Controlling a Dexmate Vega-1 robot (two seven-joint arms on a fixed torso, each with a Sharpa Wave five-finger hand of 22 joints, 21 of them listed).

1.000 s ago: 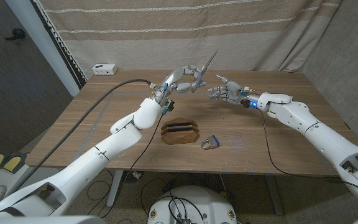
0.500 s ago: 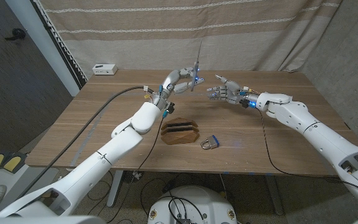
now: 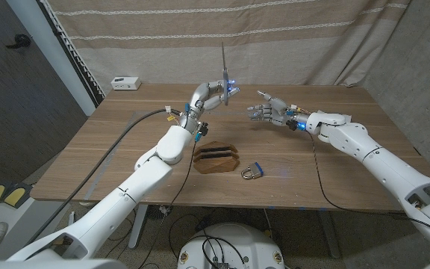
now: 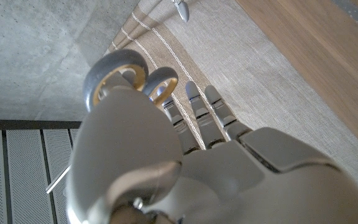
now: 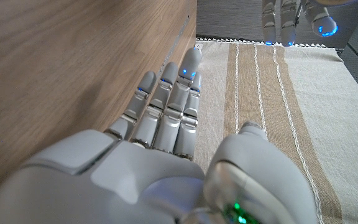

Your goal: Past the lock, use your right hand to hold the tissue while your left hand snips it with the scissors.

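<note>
Left hand (image 3: 209,97) gripping scissors (image 3: 225,71) blades up, right hand (image 3: 267,112) spread and apparently empty, tissue indiscernible

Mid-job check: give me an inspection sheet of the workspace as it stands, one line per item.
Surface: wooden table, bare wood over most of it.
Job's things: scissors in the left hand, blades pointing up; padlock near the front edge; no tissue seen.
Clutter: wooden slotted holder beside the padlock; small white box at the far left corner.
Hands: left hand raised, holds the scissors by the grey handles; right hand raised, fingers apart, holding nothing.
Cables: black cable along the left arm; thin cable under the right arm.
Surroundings: striped beige curtain behind the table.
</note>
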